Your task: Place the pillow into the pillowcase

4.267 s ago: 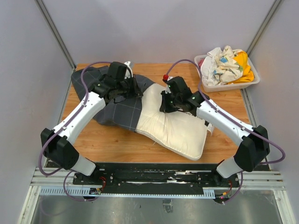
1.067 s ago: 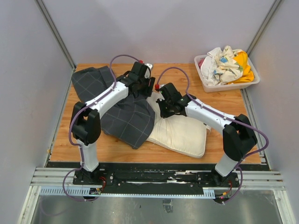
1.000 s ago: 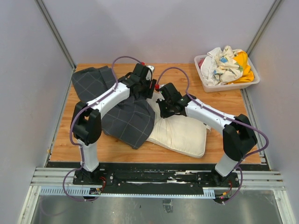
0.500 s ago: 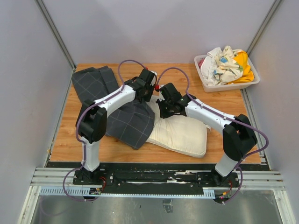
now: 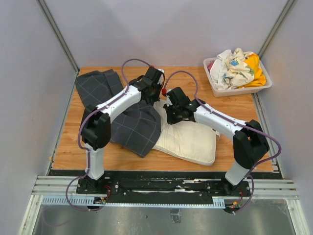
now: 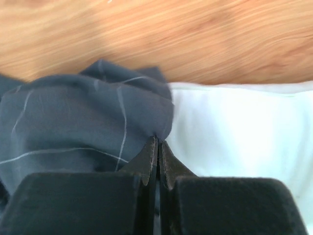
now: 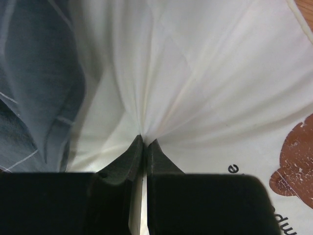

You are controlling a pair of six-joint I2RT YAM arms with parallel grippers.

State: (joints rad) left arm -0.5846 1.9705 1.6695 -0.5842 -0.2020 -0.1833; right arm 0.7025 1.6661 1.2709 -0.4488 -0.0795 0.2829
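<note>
The cream pillow (image 5: 188,138) lies slanted on the table, its far left end under the dark grid-checked pillowcase (image 5: 133,125). My left gripper (image 5: 155,94) is shut, its tips pinching the pillowcase's edge (image 6: 157,139) where the dark fabric (image 6: 73,122) meets the pillow (image 6: 234,127). Just to its right, my right gripper (image 5: 171,113) is shut on a gathered pinch of the pillow's cover (image 7: 145,139). Creases fan out across the pillow (image 7: 205,73) from that pinch. The brown bear print (image 7: 293,164) is at the right, and the pillowcase (image 7: 34,73) at the left.
A white bin (image 5: 220,89) heaped with white, yellow and patterned cloths (image 5: 237,67) stands at the table's back right corner. Grey walls close in the wooden table (image 5: 88,154) on the left, back and right. The two wrists sit close together over the middle.
My left arm has moved down and a little right at the pillow's end, and its gripper has shut again on the pillowcase edge. The right gripper has kept its hold.
</note>
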